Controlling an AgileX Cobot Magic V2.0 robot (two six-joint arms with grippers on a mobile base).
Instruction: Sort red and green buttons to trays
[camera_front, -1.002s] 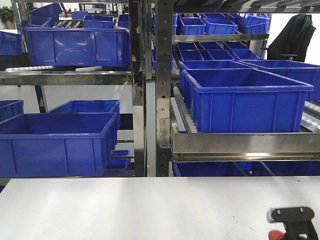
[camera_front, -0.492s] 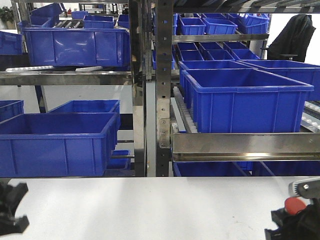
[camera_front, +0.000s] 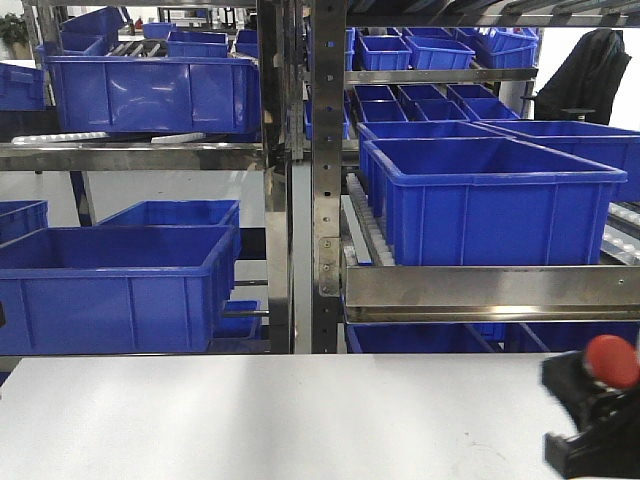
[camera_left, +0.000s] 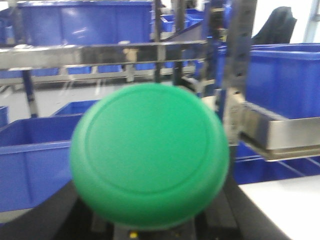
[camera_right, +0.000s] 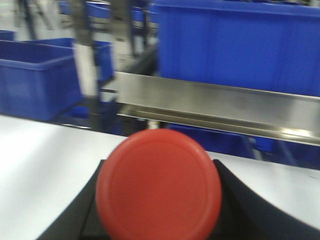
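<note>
The right gripper (camera_right: 159, 227) pinches the round red plastic push button (camera_right: 159, 185), holding it up above the flat white counter (camera_front: 250, 420). The left gripper (camera_left: 150, 227) squeezes the round green plastic push button (camera_left: 150, 155), held up too.

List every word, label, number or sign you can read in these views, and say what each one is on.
None: no readable text appears in any view.
Green button: plain cap, no lettering or symbol.
Red button: plain cap, no lettering or symbol.
Blue crates: no labels or stickers on the faces that show.
Steel rail: bare metal, no markings to read.
</note>
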